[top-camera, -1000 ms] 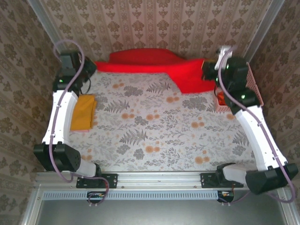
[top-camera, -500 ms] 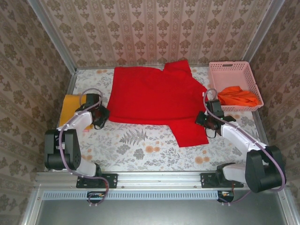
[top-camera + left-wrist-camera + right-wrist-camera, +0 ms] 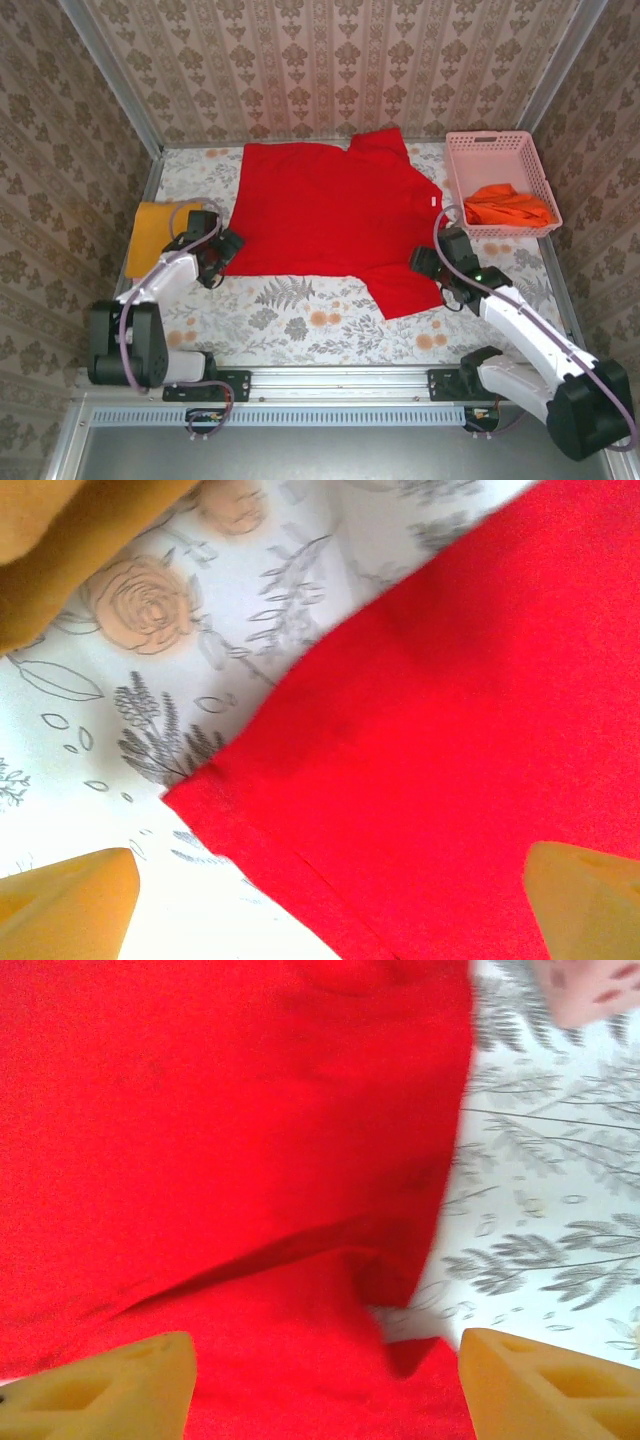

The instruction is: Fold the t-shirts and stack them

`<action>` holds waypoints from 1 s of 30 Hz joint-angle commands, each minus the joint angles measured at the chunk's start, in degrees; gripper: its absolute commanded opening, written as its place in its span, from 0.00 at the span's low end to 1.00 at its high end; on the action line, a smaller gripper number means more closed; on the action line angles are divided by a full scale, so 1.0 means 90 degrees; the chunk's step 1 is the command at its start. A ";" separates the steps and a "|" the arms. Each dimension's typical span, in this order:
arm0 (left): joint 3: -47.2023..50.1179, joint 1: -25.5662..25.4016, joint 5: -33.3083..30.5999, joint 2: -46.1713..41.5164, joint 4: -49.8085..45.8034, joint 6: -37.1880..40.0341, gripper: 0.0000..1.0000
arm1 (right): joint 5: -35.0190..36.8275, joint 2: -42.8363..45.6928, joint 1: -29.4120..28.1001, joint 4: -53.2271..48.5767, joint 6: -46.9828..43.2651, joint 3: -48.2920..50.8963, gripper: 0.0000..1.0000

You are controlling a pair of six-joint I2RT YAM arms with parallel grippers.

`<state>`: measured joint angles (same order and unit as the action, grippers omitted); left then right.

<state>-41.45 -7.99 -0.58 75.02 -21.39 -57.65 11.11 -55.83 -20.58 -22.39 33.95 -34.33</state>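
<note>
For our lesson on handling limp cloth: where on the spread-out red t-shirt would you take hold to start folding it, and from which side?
Probably at its near edge: the red t-shirt lies flat, so pinch the near left corner and the near sleeve, coming in low from the near side, one finger under the edge. The flat middle offers no lip.

A bright red t-shirt, a mustard-yellow t-shirt and an orange t-shirt are seen, along with a pink lattice basket. The table cover is printed in white with grey ferns and peach roses. The walls are papered in beige with a brown damask motif.
</note>
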 commanded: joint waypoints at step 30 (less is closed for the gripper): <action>0.0466 -0.0243 -0.0549 -0.0846 -0.0428 0.0235 1.00 | -0.0509 -0.1267 -0.3885 -0.0006 0.3044 0.0710 0.64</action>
<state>-37.87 -9.74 -4.54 68.45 -24.34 -54.43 9.82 -69.25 -55.05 -17.63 60.64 -27.77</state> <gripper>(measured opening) 0.997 0.634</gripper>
